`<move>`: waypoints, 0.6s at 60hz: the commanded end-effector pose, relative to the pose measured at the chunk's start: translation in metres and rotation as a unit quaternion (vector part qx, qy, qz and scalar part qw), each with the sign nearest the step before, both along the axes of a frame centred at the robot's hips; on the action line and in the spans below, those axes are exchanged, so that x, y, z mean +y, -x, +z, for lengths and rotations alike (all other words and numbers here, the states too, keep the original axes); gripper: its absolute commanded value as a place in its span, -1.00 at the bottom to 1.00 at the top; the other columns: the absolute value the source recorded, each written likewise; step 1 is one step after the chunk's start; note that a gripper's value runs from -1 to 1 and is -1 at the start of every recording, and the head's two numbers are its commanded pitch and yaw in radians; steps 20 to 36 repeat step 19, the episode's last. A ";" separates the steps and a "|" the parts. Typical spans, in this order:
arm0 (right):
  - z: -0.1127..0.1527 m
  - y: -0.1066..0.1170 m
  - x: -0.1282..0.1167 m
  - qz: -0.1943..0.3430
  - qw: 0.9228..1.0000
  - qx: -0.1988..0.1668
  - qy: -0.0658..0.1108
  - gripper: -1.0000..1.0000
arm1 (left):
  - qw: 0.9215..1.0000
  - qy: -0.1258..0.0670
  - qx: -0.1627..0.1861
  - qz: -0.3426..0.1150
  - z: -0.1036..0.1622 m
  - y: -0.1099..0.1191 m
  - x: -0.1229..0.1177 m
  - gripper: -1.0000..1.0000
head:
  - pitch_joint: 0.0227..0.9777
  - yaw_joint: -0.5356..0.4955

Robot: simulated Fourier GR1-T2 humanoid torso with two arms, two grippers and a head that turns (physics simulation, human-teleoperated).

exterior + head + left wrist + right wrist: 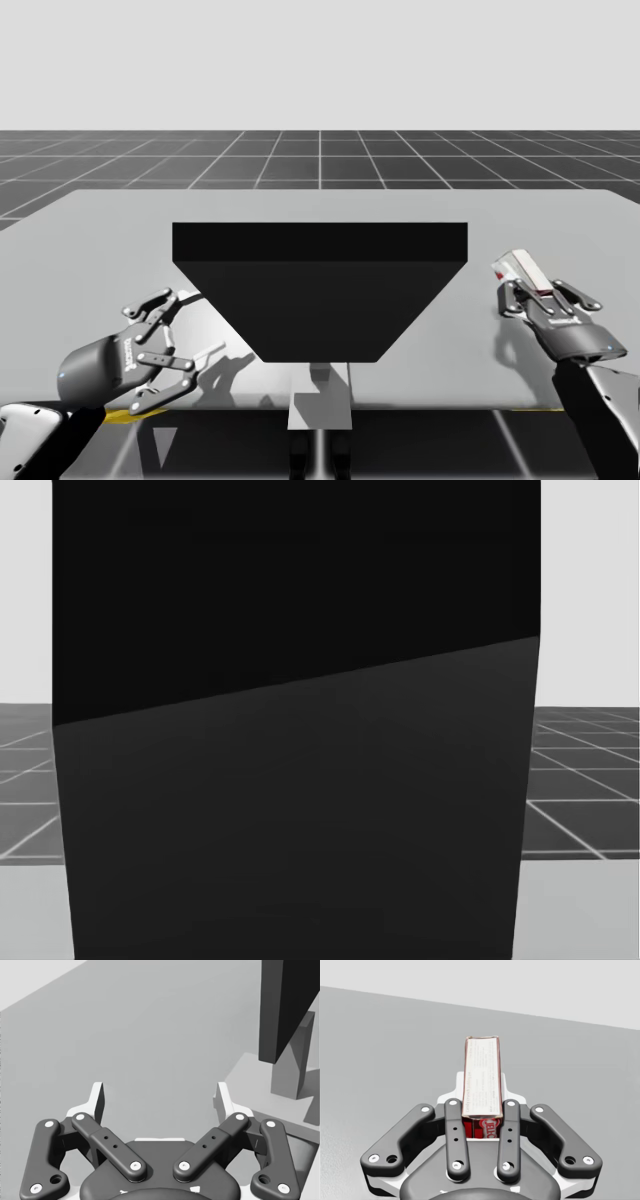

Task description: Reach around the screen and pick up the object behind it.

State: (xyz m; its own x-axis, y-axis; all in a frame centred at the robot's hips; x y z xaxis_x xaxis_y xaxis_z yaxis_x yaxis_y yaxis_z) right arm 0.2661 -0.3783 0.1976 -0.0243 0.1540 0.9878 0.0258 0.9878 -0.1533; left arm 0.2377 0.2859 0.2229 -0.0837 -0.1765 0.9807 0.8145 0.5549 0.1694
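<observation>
Slim red-and-white box [481, 1067] tight between the fingers [453, 1130] of the right gripper [481, 1097] (a pad on each side), grey table [380, 1050] beneath.

Black screen [320, 290]; red-white box [481, 1077]; grey table [100, 240]; dark gridded floor [320, 160].

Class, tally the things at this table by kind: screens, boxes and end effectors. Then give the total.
black screen: 1
red-and-white box: 1
end effectors: 2 (left end effector, right end effector)
Total: 4
</observation>
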 end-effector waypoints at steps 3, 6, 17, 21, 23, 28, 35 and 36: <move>0.068 -0.001 -0.034 -0.080 0.992 -0.102 0.016 1.00 | 1.000 0.001 -0.003 0.001 0.002 0.000 0.001 -1.00 | -0.68 -0.03; 0.086 0.004 -0.036 -0.087 0.988 -0.128 0.019 1.00 | 1.000 0.001 -0.003 0.001 0.002 0.000 0.001 -1.00 | -0.67 -0.02; 0.134 0.021 -0.036 -0.124 0.961 -0.239 0.069 1.00 | 1.000 0.002 -0.004 0.002 0.001 0.000 0.001 -1.00 | -0.68 -0.02; 0.143 0.023 -0.034 -0.136 0.950 -0.276 0.054 1.00 | 1.000 0.002 -0.005 0.002 0.002 0.000 0.001 -1.00 | -0.68 -0.02; 0.143 0.023 -0.034 -0.136 0.950 -0.276 0.054 1.00 | 1.000 0.002 -0.005 0.002 0.002 0.000 0.001 -1.00 | -0.68 -0.02; 0.143 0.023 -0.034 -0.136 0.950 -0.276 0.054 1.00 | 1.000 0.002 -0.005 0.002 0.002 0.000 0.001 -1.00 | -0.68 -0.02; 0.143 0.023 -0.034 -0.136 0.950 -0.276 0.054 1.00 | 1.000 0.002 -0.005 0.002 0.002 0.000 0.001 -1.00 | -0.68 -0.02; 0.143 0.023 -0.034 -0.136 0.950 -0.276 0.054 1.00 | 1.000 0.002 -0.005 0.002 0.002 0.000 0.001 -1.00 | -0.68 -0.02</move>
